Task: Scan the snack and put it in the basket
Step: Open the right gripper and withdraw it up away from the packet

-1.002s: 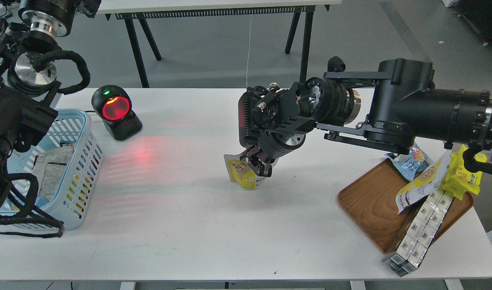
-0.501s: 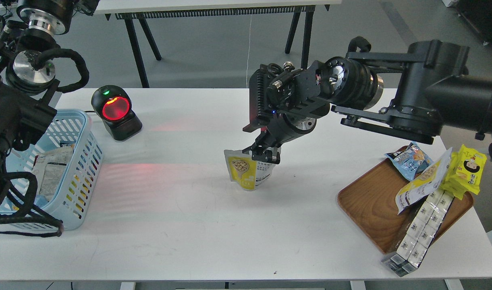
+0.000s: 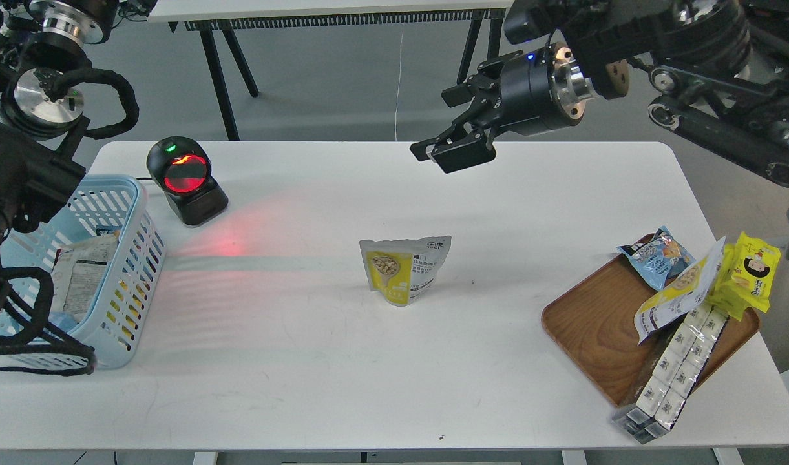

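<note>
The snack point(image 3: 404, 270), a yellow and pale grey pouch with a round picture of beige balls, stands upright on its own in the middle of the white table. My right gripper point(image 3: 443, 126) hangs high above the table's far edge, up and right of the pouch, open and empty. The light blue slotted basket point(image 3: 130, 258) stands at the table's left edge with a few packets inside. My left arm hangs over the basket. Its gripper point(image 3: 133, 6) is mostly cut off by the top edge, so its fingers do not show.
A black barcode scanner point(image 3: 184, 179) with a red glowing window stands at the back left and casts red light on the table. A brown wooden tray point(image 3: 594, 323) at the right holds a blue bag, a second pouch, yellow packets and white boxes.
My right gripper has let go of the pouch and risen up and to the right, away from it. The pouch now stands alone on the table. The left arm has barely moved.
</note>
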Robot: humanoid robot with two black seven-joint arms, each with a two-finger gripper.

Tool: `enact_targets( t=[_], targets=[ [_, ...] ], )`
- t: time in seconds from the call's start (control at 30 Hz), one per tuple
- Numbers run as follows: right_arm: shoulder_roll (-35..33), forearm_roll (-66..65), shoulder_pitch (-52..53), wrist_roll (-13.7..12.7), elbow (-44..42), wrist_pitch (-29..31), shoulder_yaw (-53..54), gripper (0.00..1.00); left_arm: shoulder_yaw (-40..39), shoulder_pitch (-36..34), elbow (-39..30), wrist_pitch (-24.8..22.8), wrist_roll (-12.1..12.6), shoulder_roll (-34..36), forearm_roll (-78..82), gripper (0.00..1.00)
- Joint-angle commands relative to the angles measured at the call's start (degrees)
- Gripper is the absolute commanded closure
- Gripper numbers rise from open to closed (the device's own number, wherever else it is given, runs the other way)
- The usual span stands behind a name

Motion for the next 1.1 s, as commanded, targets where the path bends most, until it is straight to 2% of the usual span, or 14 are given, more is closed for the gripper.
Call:
enact_targets(
  t=[0.0, 0.07, 0.23, 0.43, 0.6, 0.8, 1.07],
  targets=[
    [-4.5, 13.2, -1.2, 0.0, -1.2, 0.0, 0.2, 0.0, 0.2, -1.0, 0.0, 0.0, 0.7, 0.3, 0.9, 0.0],
    [-6.1, 19.6, -1.9, 0.0, -2.1, -0.1, 0.2, 0.0, 0.5, -0.6, -0.4, 0.0, 0.9, 0.4, 1.2, 0.0],
    [-6.5, 34.8, -5.9, 0.0, -10.8, -0.6, 0.3, 0.0, 5.5, -1.3, -0.7, 0.0, 3.6, 0.1, 1.3, 0.0],
    [-6.6, 52.2, -10.2, 0.0, -20.0, -0.9, 0.6, 0.0, 15.5, -5.4, -1.9, 0.0, 2.6, 0.3, 7.8, 0.0],
    [-7.7, 69.5, -14.2, 0.0, -23.6, -0.8, 1.8, 0.0, 16.4, -8.6, -4.7, 0.0, 2.1, 0.6, 21.2, 0.0],
    [-6.9, 91.3, -19.9, 0.0, -28.6, -0.4, 4.2, 0.0, 16.3, -10.0, -22.1, 0.0, 1.7, 7.4, 45.3, 0.0],
    [-6.0, 106.9, -27.8, 0.0, -30.4, 0.1, 8.6, 0.0, 16.3, -9.5, -45.6, 0.0, 1.7, 11.8, 71.8, 0.01]
  ],
)
